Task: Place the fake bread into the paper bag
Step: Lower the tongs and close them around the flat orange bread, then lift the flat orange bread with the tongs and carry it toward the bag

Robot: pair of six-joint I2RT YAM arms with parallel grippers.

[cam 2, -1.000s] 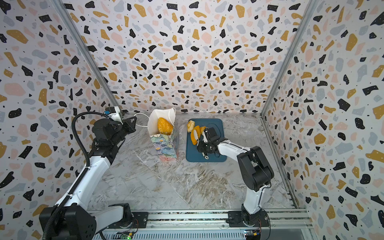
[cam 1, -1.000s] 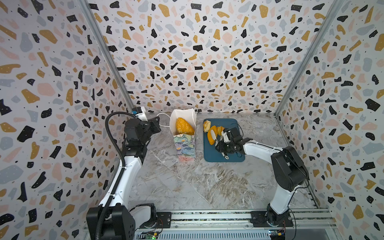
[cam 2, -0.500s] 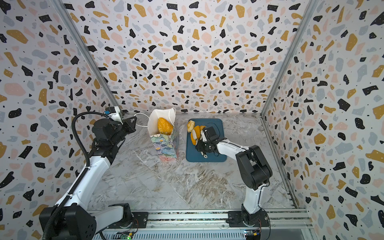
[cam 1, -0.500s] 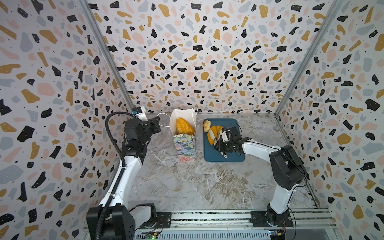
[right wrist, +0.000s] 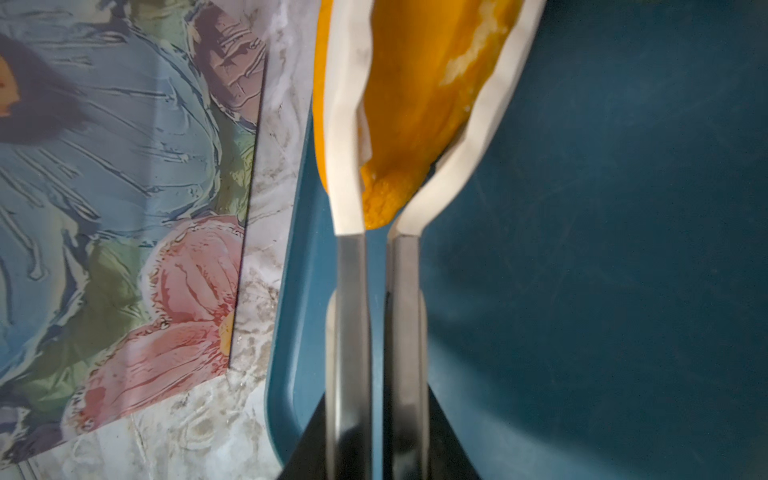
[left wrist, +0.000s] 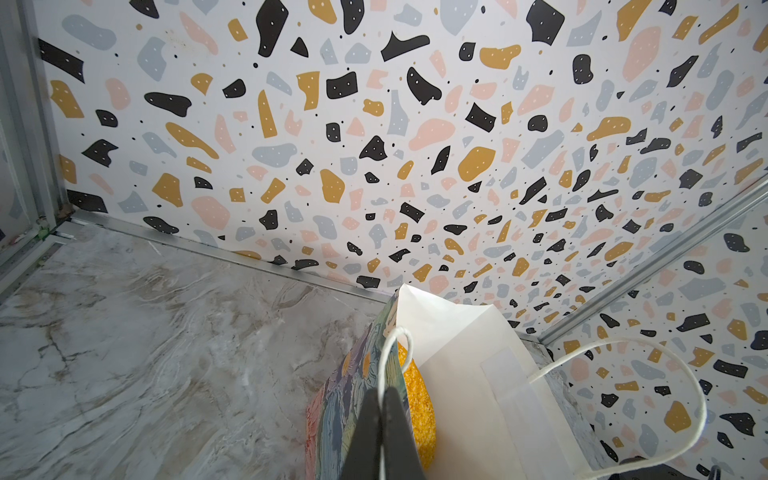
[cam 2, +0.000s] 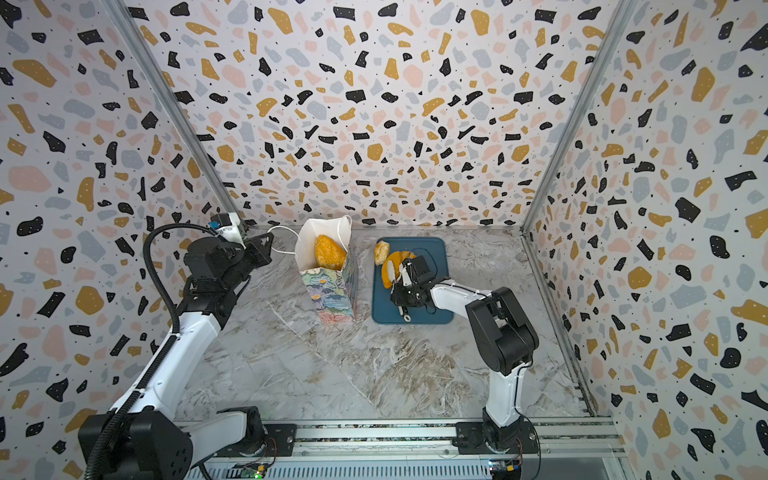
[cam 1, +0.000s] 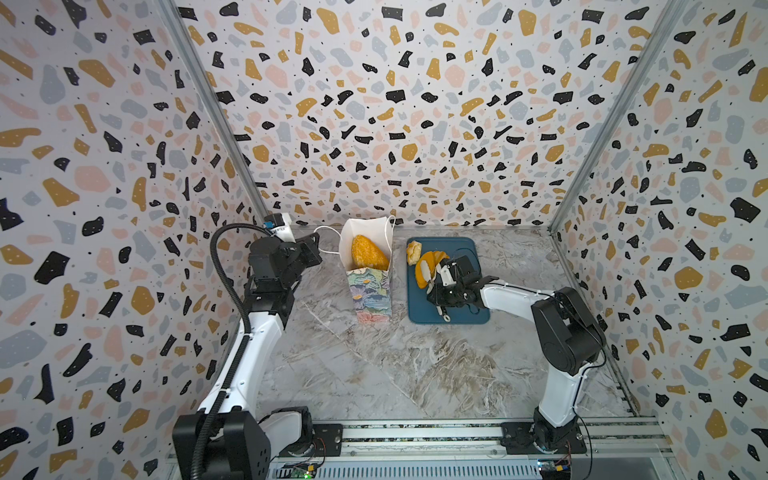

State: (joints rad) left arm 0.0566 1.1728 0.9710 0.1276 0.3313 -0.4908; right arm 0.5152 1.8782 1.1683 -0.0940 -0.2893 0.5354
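So, the right gripper [right wrist: 376,428] is seen clamped tight on a pair of tongs [right wrist: 353,311], with the metal arms pinned between its black fingers. The tongs' white tips [right wrist: 345,124] are squeezed around a smooth orange bread [right wrist: 415,83] straight ahead of that gripper, over the dark-blue tray [right wrist: 623,249]. Whether the bread is lifted off the tray or touching it can't be told, tbh. A small tan roll [cam 1: 413,251] is sat on the tray just past the tips, farther out from the gripper. More orange bread is bunched up around the tips, but the pieces can't be told apart in the top views.

The paper bag [cam 1: 370,295] is stood upright on the marble table [cam 1: 374,374]. It's just beside the tray, off to one side of the right gripper, near it but apart. The big seeded loaf [cam 1: 368,253] is already tucked inside and can be seen through the open mouth.

The left gripper [left wrist: 381,392] is fully closed, with a thin white cord handle [left wrist: 400,330] pinched between its fingers. The bag is found right in front of it and a bit below. The other handle loop [left wrist: 615,341] is hung free off to the side of that gripper.
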